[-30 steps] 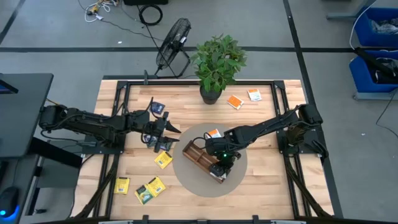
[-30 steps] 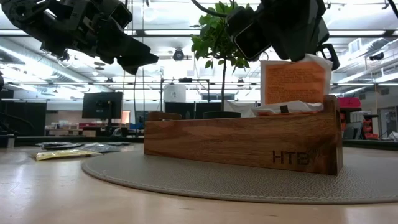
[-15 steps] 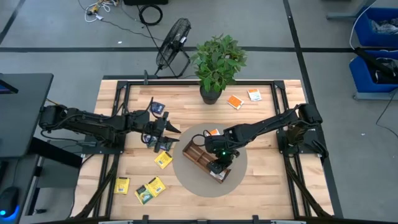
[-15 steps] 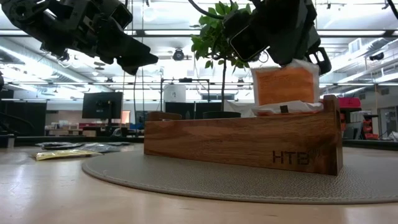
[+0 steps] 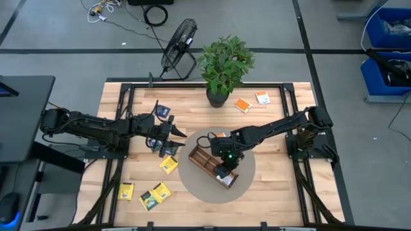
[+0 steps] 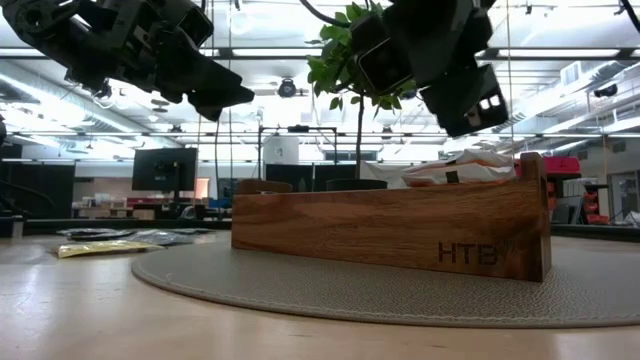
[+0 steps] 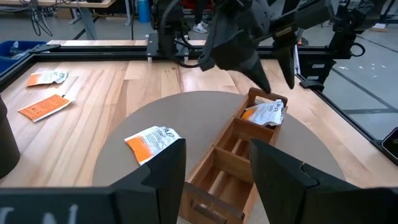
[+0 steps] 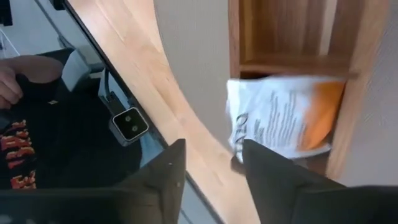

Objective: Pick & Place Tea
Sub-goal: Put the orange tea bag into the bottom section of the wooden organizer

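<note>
Tea-bag sachets lie well left of the wooden tray (image 5: 212, 167): yellow ones (image 5: 169, 165) on the bare table beyond the round mat's (image 5: 192, 183) edge. My left gripper (image 5: 168, 133) hovers above them, fingers spread, holding nothing. An orange-and-white sachet (image 7: 152, 139) rests on the mat beside the tray. Over the tray's end compartment, my right gripper (image 5: 226, 162) stands open, and its orange-and-white sachet (image 8: 283, 118) sits inside. To finish cleanly, I should rise straight, without snagging the paper.
</note>
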`<action>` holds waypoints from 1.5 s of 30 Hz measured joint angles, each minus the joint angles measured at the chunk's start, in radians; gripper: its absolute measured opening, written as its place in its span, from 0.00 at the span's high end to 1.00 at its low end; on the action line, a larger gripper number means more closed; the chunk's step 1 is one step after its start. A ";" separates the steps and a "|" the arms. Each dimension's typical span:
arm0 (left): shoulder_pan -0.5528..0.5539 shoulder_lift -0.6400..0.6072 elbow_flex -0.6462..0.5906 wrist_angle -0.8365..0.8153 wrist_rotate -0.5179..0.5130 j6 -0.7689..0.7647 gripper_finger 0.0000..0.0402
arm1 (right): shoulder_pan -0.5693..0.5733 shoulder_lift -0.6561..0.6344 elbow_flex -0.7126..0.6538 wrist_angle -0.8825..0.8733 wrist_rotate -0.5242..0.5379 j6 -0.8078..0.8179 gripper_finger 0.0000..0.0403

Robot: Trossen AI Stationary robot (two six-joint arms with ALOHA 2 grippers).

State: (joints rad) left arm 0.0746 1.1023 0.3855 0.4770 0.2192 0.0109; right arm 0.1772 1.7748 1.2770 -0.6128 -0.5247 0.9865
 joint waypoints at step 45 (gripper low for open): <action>0.000 0.000 0.000 -0.004 0.000 -0.025 0.54 | -0.059 -0.075 -0.216 -0.315 1.116 -0.767 0.62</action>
State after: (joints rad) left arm 0.0746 1.1023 0.3855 0.4733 0.2195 -0.0144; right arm 0.1181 1.7000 1.0613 -0.9276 0.5913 0.2199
